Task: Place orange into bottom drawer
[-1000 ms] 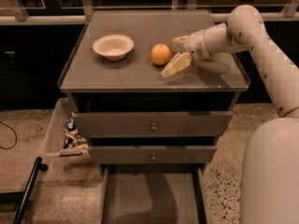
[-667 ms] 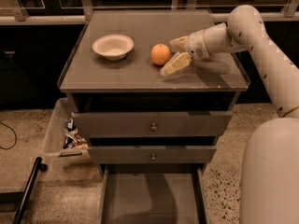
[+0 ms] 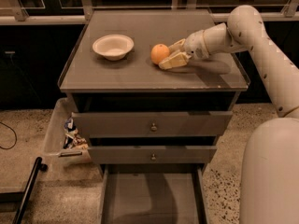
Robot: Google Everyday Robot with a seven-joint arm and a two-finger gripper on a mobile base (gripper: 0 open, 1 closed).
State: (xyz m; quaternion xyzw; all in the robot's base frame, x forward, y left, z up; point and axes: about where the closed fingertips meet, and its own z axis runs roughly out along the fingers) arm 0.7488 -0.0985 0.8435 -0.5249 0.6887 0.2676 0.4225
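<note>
- Nearest me, the bottom drawer stands pulled well out at floor level. Its flat grey floor shows bare, so it is ready to receive the fruit.
- To the right, the robot's pale body fills the near corner, and its arm reaches up and over to the cabinet top.
- Above the open drawer, the 2 upper drawers sit one over the other, each with a small knob. Both are pulled out only a little.
- Against the cabinet's left side, a low bin holds what look like snack packets.
- On the counter, the orange sits a little right of middle, resting on the surface.
- The claw lies low over the counter on the orange's right. Its 2 fingers are about half closed with their tips just beside the fruit, perhaps touching it, and it has hold of nothing that I can see.
- Left of the orange, set apart from it, is a white bowl, which looks empty.
- As I judge it, the drawer is open and the reach has been made, but the orange has not been grasped. What remains is closing on it, lifting it, carrying it down past the 2 upper drawer fronts, and letting it go in the bottom drawer.
</note>
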